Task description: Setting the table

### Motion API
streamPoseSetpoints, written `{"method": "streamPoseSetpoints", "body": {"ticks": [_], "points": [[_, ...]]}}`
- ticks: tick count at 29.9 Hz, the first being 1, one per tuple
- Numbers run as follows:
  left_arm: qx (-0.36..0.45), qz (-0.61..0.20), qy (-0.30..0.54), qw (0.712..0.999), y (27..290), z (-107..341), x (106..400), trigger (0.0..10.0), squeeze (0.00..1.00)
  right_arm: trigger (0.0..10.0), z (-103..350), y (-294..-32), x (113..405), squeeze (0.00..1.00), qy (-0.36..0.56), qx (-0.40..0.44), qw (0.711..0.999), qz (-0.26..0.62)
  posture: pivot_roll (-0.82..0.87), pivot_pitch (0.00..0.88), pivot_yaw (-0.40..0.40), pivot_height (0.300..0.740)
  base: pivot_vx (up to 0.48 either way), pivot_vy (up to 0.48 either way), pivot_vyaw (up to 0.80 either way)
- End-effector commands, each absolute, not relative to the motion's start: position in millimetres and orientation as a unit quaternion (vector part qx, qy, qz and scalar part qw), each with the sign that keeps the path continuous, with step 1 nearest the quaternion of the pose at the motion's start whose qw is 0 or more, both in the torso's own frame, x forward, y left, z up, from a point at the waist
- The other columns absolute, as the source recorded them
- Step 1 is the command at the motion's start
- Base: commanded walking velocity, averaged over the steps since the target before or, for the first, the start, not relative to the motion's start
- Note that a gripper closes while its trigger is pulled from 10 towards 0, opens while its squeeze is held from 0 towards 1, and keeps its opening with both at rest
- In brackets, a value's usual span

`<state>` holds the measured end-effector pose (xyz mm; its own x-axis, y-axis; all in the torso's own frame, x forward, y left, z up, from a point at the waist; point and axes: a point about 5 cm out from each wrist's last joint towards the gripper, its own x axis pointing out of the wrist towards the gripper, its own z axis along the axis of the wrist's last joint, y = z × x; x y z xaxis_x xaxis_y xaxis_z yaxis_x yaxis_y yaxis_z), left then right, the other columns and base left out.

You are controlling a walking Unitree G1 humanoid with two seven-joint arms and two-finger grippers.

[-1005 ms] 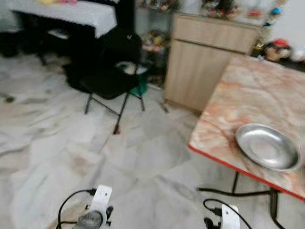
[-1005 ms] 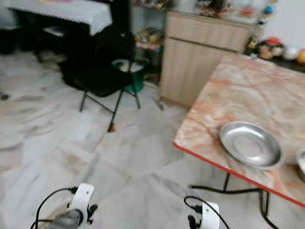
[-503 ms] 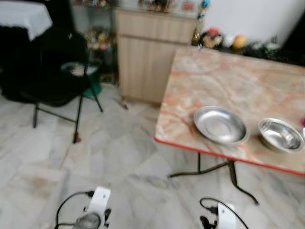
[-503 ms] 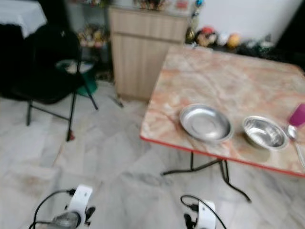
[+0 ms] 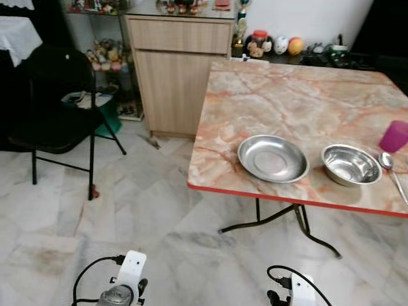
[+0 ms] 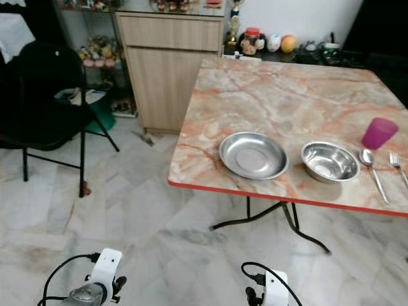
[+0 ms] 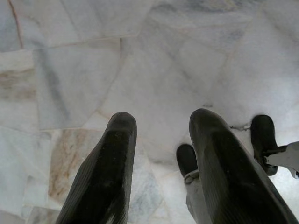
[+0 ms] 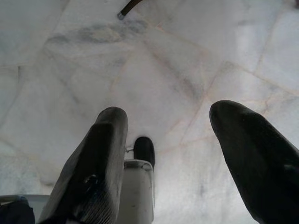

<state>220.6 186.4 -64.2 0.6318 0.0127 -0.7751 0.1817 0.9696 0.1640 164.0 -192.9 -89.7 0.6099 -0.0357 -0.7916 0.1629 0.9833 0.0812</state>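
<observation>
The steel plate (image 6: 253, 155) sits at mid-frame near the tabletop's (image 6: 280, 95) red front edge, the steel bowl (image 6: 329, 161) just right of it, then spoon (image 6: 371, 166) and fork, with the pink cup (image 6: 378, 133) behind the spoon. Left gripper (image 7: 159, 140) and right gripper (image 8: 168, 135) hang over the floor, jaws apart and empty. Best to step close and square up before reaching. The fork is cut off at the frame's right edge.

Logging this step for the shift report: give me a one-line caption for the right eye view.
Marble-topped table holding a steel plate, steel bowl, spoon, fork and pink cup.
</observation>
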Motion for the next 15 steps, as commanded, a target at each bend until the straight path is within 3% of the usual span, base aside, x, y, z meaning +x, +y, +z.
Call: {"method": "streamPoseSetpoints", "body": {"ticks": [1,15], "points": [[0.115,-0.051,0.43,0.894,183.9,-65.1,220.0,10.0,0.0,10.0,-89.0,-195.6,164.3,0.0,0.434,0.075,0.896,-0.062,0.01,0.0,-0.032,0.74,0.0,-0.285,0.0],[0.112,-0.052,0.429,0.895,183.8,-65.1,219.9,10.0,0.0,10.0,-88.5,-195.9,165.1,0.0,0.431,0.076,0.896,-0.067,0.01,0.0,-0.033,0.74,0.0,-0.288,0.0]]}}
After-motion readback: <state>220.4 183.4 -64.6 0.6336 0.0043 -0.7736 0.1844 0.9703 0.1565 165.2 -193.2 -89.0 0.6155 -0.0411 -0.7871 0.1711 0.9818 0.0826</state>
